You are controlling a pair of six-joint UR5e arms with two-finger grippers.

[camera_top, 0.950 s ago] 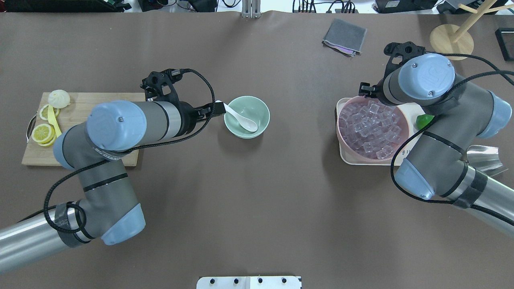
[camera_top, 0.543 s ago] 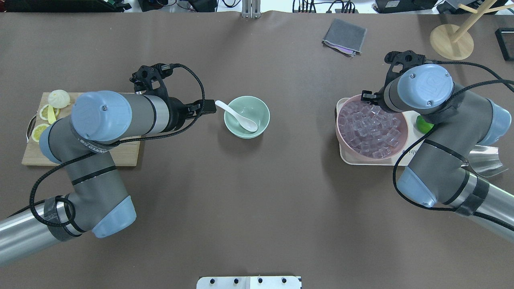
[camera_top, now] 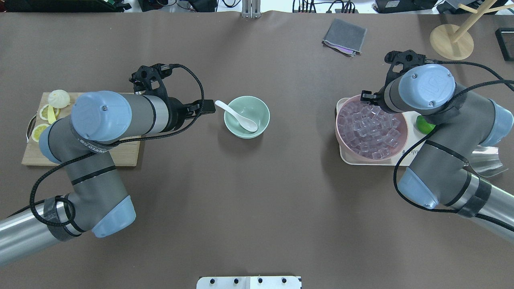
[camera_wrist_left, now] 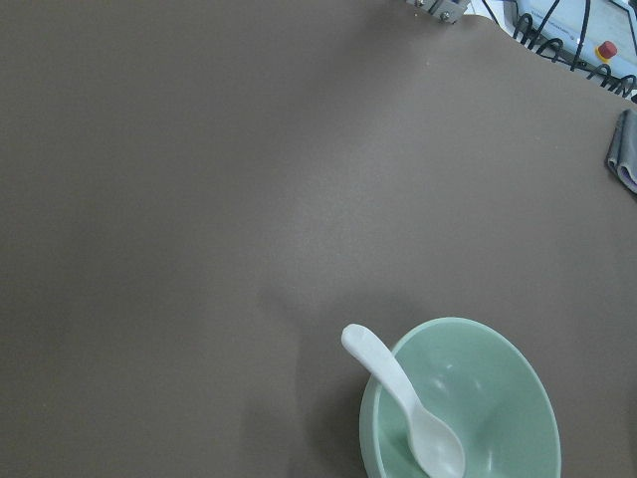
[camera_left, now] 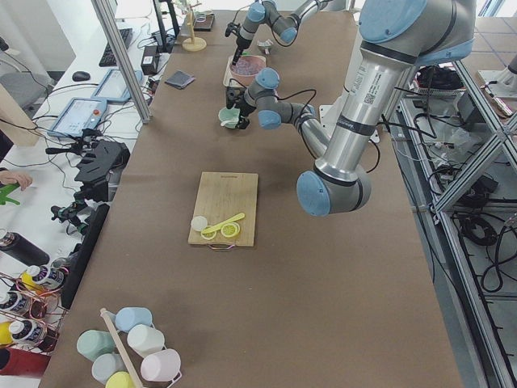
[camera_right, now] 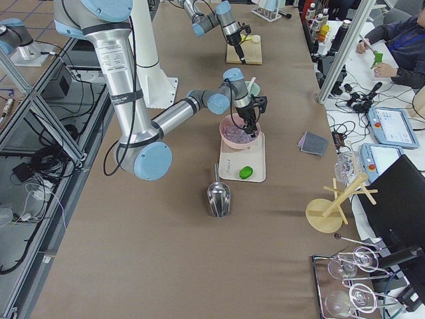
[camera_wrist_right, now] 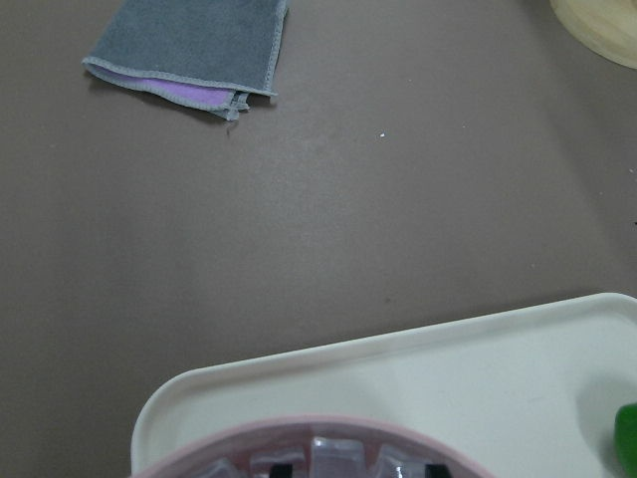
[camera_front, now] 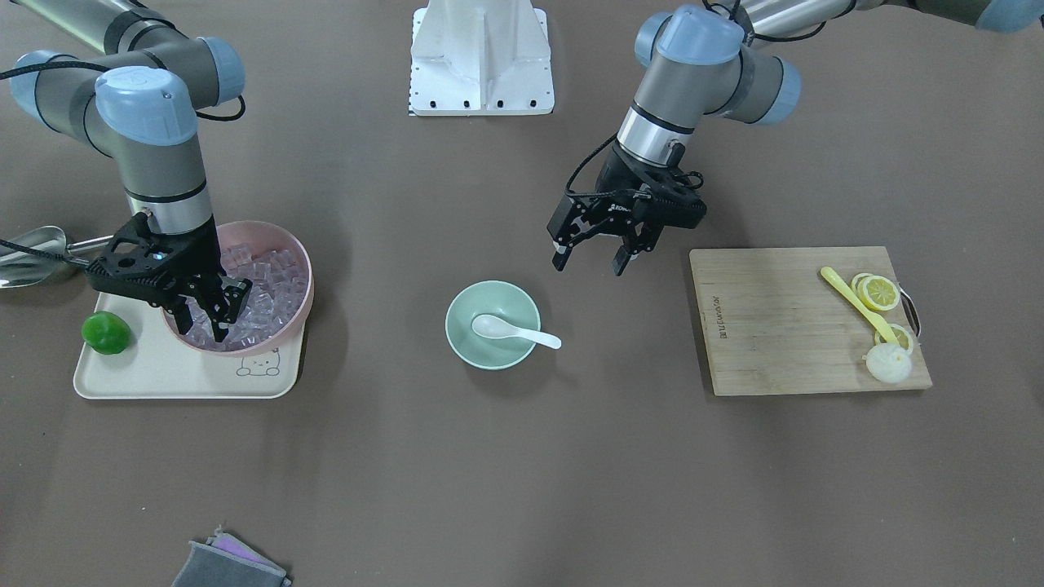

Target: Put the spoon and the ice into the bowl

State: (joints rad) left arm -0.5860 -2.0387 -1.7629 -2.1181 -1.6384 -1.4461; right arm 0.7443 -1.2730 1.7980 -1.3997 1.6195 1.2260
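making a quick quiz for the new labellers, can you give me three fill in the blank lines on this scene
The spoon lies in the bowl with its ___ sticking out over the rim.
The left gripper hangs open beside the bowl, holding ___.
The right gripper is down at the pink bowl, which is full of ___.
Missing words: handle; nothing; ice.

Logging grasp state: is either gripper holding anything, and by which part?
Left gripper: open, empty; the spoon lies in the bowl. Right gripper hangs over the ice; a hold cannot be told.
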